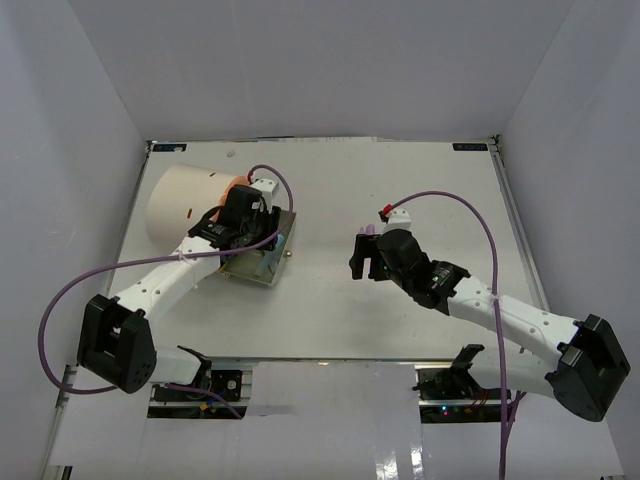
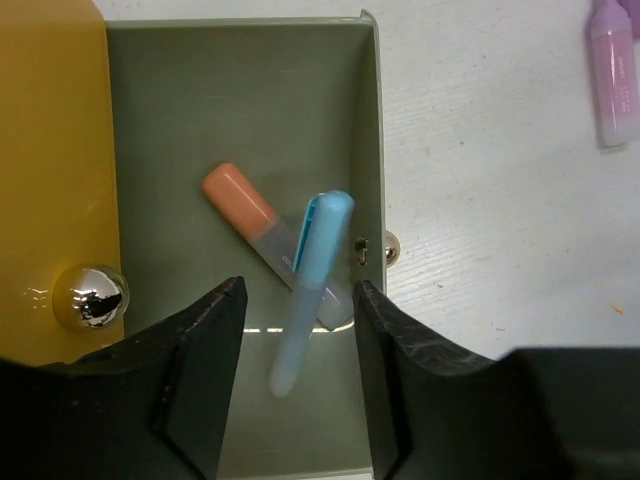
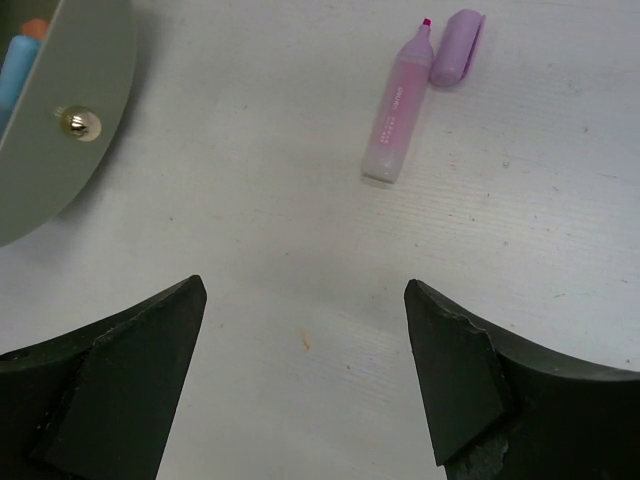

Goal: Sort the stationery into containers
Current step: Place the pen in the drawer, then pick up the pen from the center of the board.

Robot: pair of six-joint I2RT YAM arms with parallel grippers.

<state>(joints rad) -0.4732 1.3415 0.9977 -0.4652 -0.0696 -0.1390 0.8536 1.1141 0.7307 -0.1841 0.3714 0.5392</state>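
The cream cylinder container [image 1: 185,205] lies at the far left with one grey drawer [image 1: 262,262] pulled out. My left gripper [image 1: 250,238] hangs open over that drawer. In the left wrist view the drawer [image 2: 200,120] holds an orange-capped highlighter [image 2: 250,220], and a light blue pen [image 2: 312,280] lies slanted across it, between my open fingers [image 2: 298,300] and loose from both. My right gripper [image 1: 365,262] is open and empty [image 3: 305,290] above bare table. An uncapped pink highlighter [image 3: 392,120] and its purple cap [image 3: 457,48] lie just beyond it.
The container's orange face [image 2: 50,150] and a shiny knob [image 2: 90,296] are left of the drawer. The drawer's curved front with its small knob [image 3: 80,123] shows at the upper left of the right wrist view. White walls close in the table on three sides.
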